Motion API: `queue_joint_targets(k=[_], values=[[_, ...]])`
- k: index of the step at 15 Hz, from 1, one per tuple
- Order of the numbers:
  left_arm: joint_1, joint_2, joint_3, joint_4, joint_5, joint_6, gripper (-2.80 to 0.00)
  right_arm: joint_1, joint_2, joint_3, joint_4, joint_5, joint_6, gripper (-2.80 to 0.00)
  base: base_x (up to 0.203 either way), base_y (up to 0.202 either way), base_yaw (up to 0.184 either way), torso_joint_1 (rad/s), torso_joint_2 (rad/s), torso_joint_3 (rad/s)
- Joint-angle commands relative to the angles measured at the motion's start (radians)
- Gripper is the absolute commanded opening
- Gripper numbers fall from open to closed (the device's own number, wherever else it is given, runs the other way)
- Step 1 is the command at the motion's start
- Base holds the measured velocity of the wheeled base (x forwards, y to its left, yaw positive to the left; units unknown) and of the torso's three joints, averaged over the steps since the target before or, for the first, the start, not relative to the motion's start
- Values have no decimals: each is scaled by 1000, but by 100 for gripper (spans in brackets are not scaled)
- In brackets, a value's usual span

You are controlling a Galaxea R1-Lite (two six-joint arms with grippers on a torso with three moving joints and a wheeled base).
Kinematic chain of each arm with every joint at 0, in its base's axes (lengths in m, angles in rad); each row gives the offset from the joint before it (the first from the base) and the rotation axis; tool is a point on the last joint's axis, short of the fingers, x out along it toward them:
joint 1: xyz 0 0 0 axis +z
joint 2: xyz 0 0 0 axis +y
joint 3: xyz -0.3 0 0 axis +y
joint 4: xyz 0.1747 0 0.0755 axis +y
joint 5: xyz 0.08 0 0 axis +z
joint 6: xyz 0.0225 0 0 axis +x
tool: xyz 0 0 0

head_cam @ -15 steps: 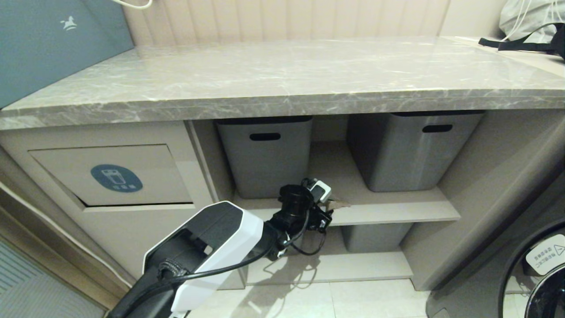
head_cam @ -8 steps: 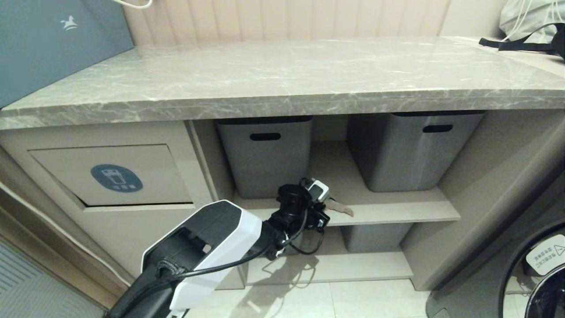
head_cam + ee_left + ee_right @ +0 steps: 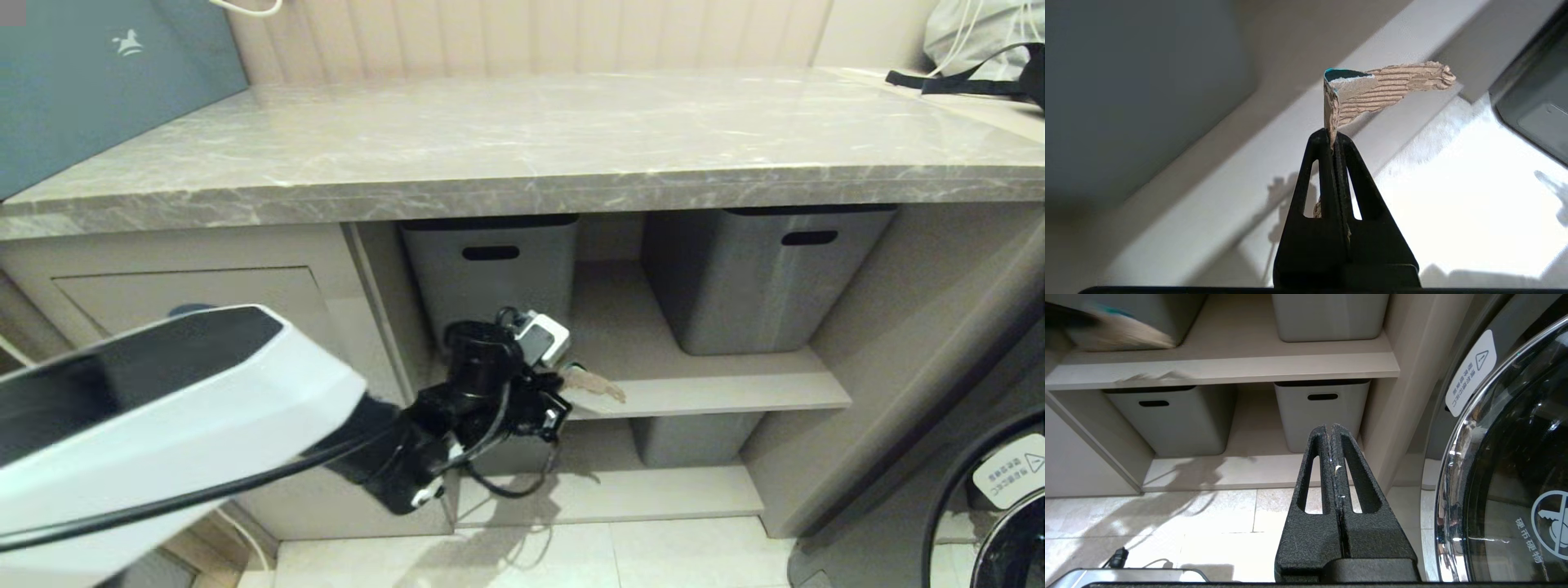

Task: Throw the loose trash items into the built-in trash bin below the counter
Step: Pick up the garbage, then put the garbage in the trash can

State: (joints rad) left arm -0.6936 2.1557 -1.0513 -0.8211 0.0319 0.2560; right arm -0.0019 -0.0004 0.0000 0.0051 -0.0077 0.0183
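Note:
My left gripper (image 3: 565,380) is shut on a crumpled brown cardboard scrap (image 3: 597,384) with a teal-blue patch, held in the air just before the middle shelf's front edge. In the left wrist view the scrap (image 3: 1372,92) sticks out past the closed fingertips of the left gripper (image 3: 1334,136). The beige trash bin flap (image 3: 204,286) sits at the left under the marble counter (image 3: 522,139), mostly hidden by my left arm. My right gripper (image 3: 1329,430) is shut and empty, low near the floor and out of the head view. The tan cardboard piece is the scrap in my left gripper.
Two grey tubs (image 3: 490,278) (image 3: 759,278) stand on the middle shelf (image 3: 702,388), and another tub (image 3: 694,437) stands below. A washing machine door (image 3: 996,506) is at the right. A teal board (image 3: 90,82) leans at the counter's left and a bag (image 3: 980,49) lies at its right.
My left arm has swung left and slightly up with the scrap in its grip. Its white forearm now covers most of the bin flap and its blue sticker.

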Motion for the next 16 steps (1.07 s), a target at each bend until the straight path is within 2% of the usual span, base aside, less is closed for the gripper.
queue_joint_targets(k=[1,4,6,9,11,13,16], values=[[12,-259,224,-53,12,2,-280,0,0,0,-1,0,0,-280,0,0,0,0,0,0],[96,-489,613,-223,37,13,-280,-1,0,0,0,0,0,-280,0,0,0,0,0,0],[236,-603,787,-345,45,31,-280,0,0,0,-1,0,0,-280,0,0,0,0,0,0],[469,-701,902,-477,53,62,-280,-1,0,0,0,0,0,-280,0,0,0,0,0,0],[579,-734,956,-540,57,73,-280,0,0,0,0,0,0,-280,0,0,0,0,0,0],[653,-736,995,-587,74,75,-280,-1,0,0,-1,0,0,-280,0,0,0,0,0,0],[700,-716,992,-595,156,66,-280,-1,0,0,-1,0,0,-280,0,0,0,0,0,0]])
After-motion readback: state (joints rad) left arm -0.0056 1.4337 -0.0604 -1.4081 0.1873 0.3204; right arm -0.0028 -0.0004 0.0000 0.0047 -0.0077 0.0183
